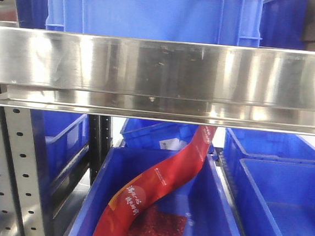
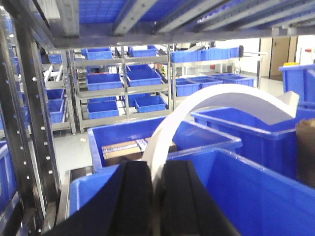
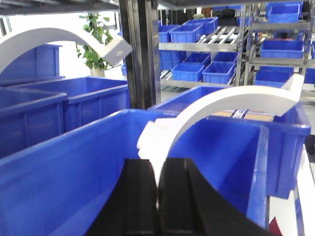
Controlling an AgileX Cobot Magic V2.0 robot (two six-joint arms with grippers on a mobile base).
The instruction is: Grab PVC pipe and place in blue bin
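White PVC, curved and long, is my worry: each piece is held by one end only, so the free end reaches far beyond me. My left jaws are clenched tight on the foot of the left pipe point(image 2: 216, 101), which arches up and across the blue bin point(image 2: 236, 196) beneath my wrist, its tip out past that bin's far rim. My right jaws are clamped just as hard on the right pipe point(image 3: 221, 101), whose tip stands well above the far rim of the right-hand bin point(image 3: 59, 167), toward its far right corner. I judge a careless swing could hook a tip on a rim or a rack upright and twist the pipe in my narrow grip. Letting go too early could leave it straddling the rim (the front view shows neither pipe, only the steel shelf point(image 1: 162, 68)).
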